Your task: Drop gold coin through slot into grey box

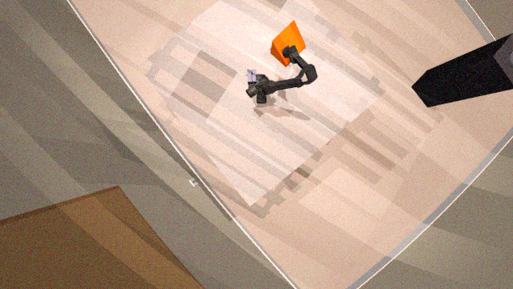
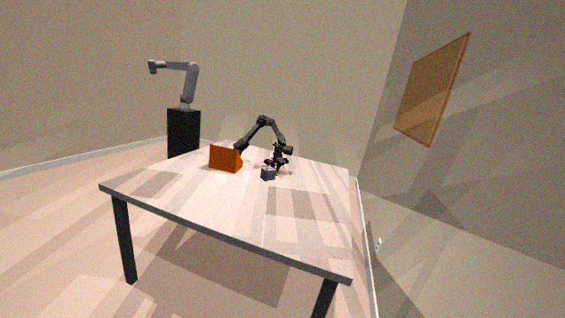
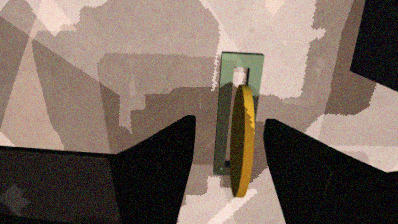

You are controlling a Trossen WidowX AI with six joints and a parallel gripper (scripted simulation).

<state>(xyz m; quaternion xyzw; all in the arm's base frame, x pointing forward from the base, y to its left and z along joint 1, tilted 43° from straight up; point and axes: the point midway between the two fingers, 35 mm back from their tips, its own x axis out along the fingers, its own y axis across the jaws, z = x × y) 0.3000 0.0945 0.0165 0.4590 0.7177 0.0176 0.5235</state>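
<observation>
The gold coin [image 3: 243, 145] stands on edge in the dark-green holder [image 3: 255, 62] in the wrist view. My gripper [image 3: 229, 126] [image 2: 278, 169] is open, pointing down, with one finger on each side of the coin. Bare gaps show on both sides; the coin appears nearer the right finger. The grey box [image 1: 252, 76] [image 2: 267, 173] is close beside the gripper, and its dark side [image 3: 377, 45] fills the upper right corner of the wrist view. Its slot is too small to make out. The coin and holder are hidden or too small to tell in the top and exterior views.
An orange wedge-shaped block [image 1: 288, 40] [image 2: 225, 158] stands on the table [image 2: 200, 200] by the arm's base. A second, grey arm [image 2: 190, 82] stands on a black pedestal [image 2: 183, 133] beyond the table. Striped shadows cross the table top.
</observation>
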